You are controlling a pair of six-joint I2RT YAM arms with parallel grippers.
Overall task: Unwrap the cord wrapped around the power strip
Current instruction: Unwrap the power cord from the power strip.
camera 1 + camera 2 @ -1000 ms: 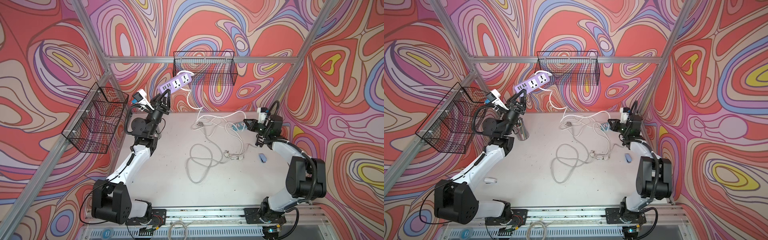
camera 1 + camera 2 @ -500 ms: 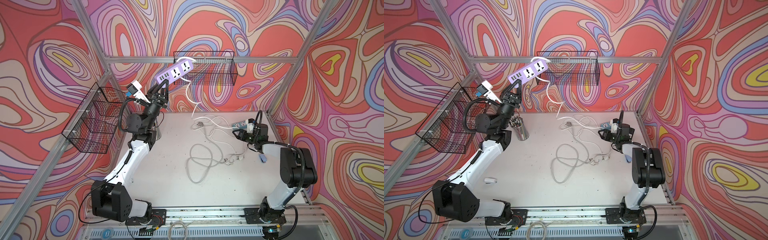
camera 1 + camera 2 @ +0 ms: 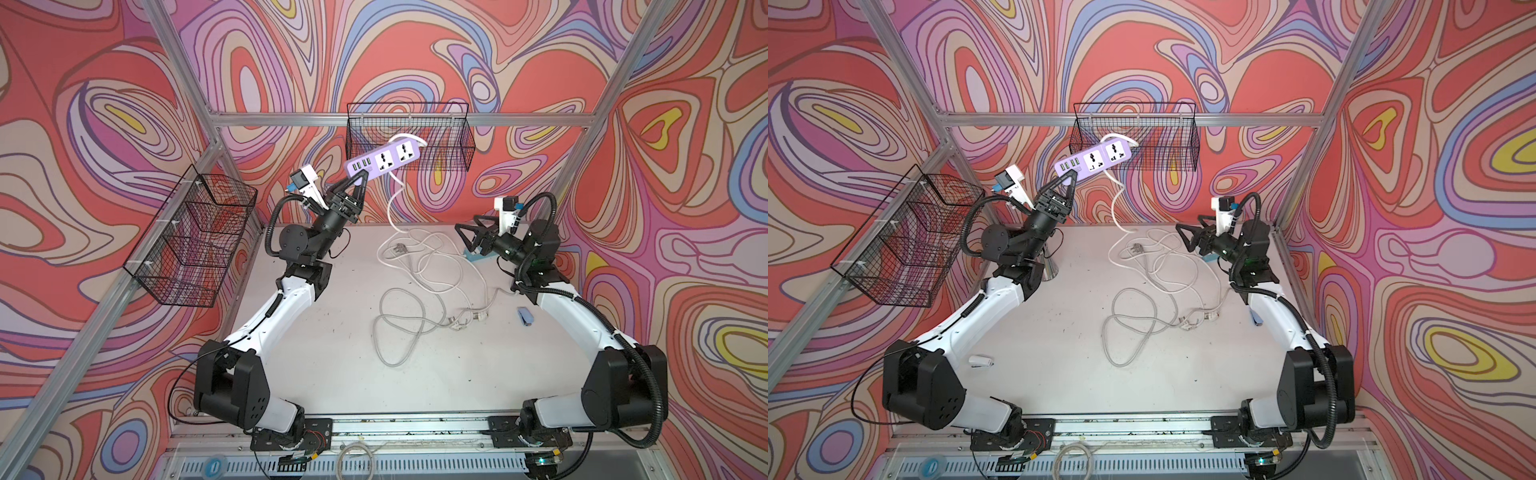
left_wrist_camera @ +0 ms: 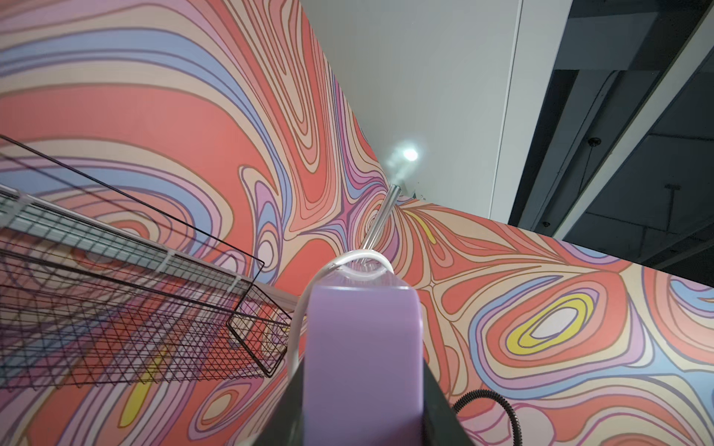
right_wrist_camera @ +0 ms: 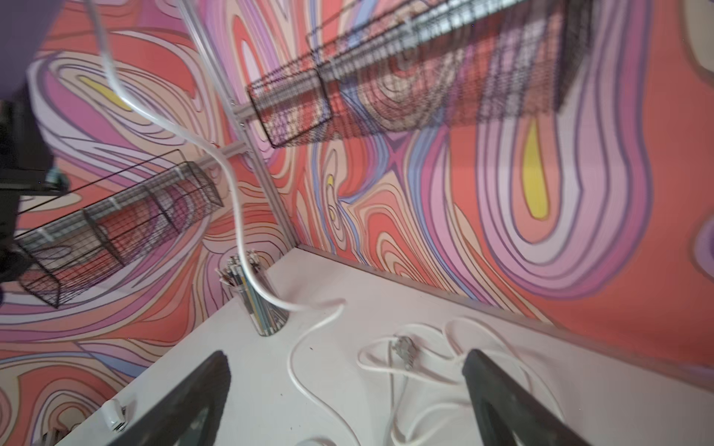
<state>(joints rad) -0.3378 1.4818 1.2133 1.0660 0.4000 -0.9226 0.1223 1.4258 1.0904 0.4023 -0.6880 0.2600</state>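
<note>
A: Left gripper (image 3: 1070,178) clamps the purple power strip (image 3: 1093,161) high, up by the wire basket (image 3: 1167,156).
B: Its white cord (image 3: 1116,199) dangles down to the table (image 3: 1038,353); right gripper (image 3: 1188,232) gapes wide beside the loose loops.

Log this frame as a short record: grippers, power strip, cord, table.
left gripper: shut on power strip, held raised before the back basket
right gripper: open, empty, above the table
cord: hangs from the strip's far end down to the table; still looped behind the strip
plug: lying on the table
other: grey cable loose on the table
</note>
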